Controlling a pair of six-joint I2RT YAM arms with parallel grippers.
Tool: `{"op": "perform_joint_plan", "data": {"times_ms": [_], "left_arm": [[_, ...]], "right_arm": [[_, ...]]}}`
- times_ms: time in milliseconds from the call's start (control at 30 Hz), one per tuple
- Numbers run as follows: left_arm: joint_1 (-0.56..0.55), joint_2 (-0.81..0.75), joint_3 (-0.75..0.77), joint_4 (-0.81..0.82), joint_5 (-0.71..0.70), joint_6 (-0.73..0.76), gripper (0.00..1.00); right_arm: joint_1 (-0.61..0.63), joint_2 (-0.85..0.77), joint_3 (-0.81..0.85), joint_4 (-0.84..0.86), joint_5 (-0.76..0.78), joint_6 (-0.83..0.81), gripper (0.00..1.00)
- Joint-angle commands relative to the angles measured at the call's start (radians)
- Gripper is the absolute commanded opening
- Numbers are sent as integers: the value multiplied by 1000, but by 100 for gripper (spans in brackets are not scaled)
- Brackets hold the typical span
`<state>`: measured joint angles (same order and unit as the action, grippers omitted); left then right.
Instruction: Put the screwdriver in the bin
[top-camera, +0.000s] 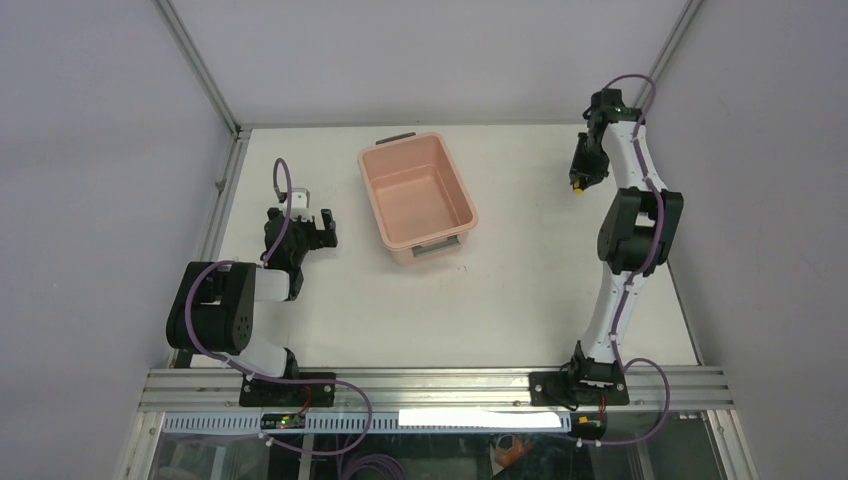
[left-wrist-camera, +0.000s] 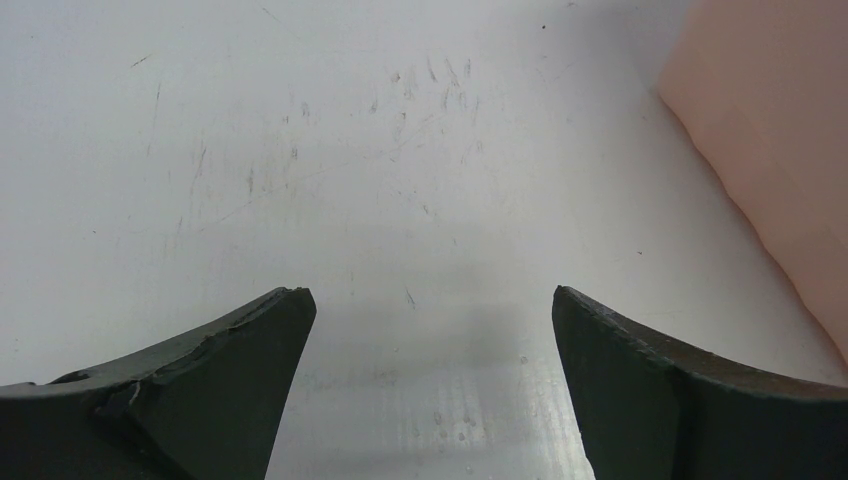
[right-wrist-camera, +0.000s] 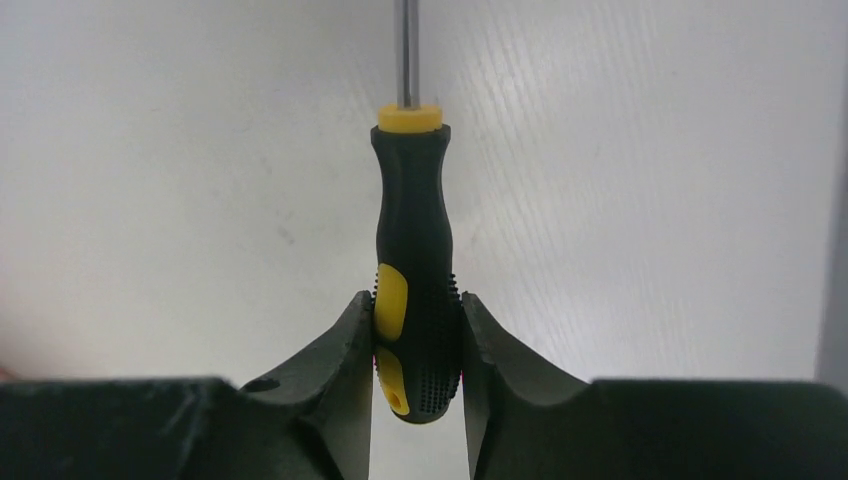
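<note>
right jaws clamp screwdriver (right-wrist-camera: 415, 250), seemingly airborne.

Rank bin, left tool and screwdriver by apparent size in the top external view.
1. bin
2. left tool
3. screwdriver: only a small yellow-and-black bit shows, clamped in the right tool, which hides the rest.

Screwdriver (right-wrist-camera: 412, 230) gripped by right pincer (right-wrist-camera: 415, 315); bin (top-camera: 415, 190) mid-table.

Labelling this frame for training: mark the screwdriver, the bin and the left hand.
screwdriver (right-wrist-camera: 415, 250), right wrist view, black handle grip.
bin (top-camera: 420, 195), top external view, bare inner floor.
left hand (left-wrist-camera: 430, 293), left wrist view, midway between fingertips.
</note>
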<state>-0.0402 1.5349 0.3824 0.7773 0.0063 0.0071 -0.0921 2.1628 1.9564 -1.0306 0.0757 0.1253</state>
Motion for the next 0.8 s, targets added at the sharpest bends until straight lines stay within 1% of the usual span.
{"op": "perform_joint_plan", "data": {"times_ms": [0,67,133,300,367,433,500,567,667,767], "left_arm": [[-7,-27,1,27,8,-16,99],[-7,-27,1,27,8,-16,99],[-7,-28,1,27,8,-16,99],[-8,-27,1,27,8,-16,99],[-7,-27,1,27,8,-16,99],[-8,-28,1,27,7,-16,99],[-8,-28,1,27,9,-16,99],[-8,-27,1,27,8,-16,99],[-8,-28,1,27,7,-16,99],[-7,-28,1,27,7,-16,99]], "right_arm": [[109,-234,151,-153,64,89,0],[190,-257,206,-213,101,117,0],[304,-271,247,-243,130,145,0],[591,-238,353,-248,132,211,0],[692,-210,370,-214,140,220,0],[761,-191,336,-158,109,231,0],[797,-173,299,-125,122,250,0],[822,-183,211,-51,135,264,0],[842,-196,19,107,44,268,0],[849,-159,-71,199,21,273,0]]}}
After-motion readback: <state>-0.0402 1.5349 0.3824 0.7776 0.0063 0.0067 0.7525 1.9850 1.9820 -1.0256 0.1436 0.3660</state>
